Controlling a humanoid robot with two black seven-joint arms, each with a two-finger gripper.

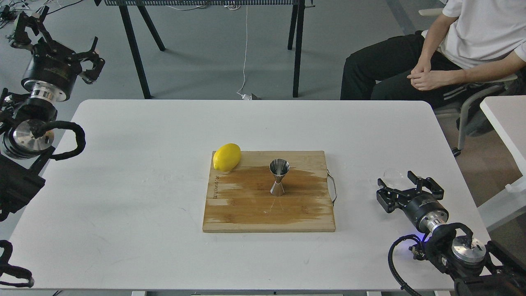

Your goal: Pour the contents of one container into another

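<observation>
The small clear glass cup (393, 176) stands on the white table (144, 164) at the right, just beyond my right gripper (404, 187). That gripper is open, its fingers spread on either side behind the cup and apart from it. The steel hourglass jigger (279, 177) stands upright in the middle of the wooden cutting board (246, 213). My left gripper (59, 35) hangs open and empty off the table's far left corner, well away from both.
A yellow lemon (227, 157) lies on the board's back left corner. A metal handle (332, 187) sticks out of the board's right side. A seated person (452, 53) is past the far right edge, and black table legs (135, 49) stand behind.
</observation>
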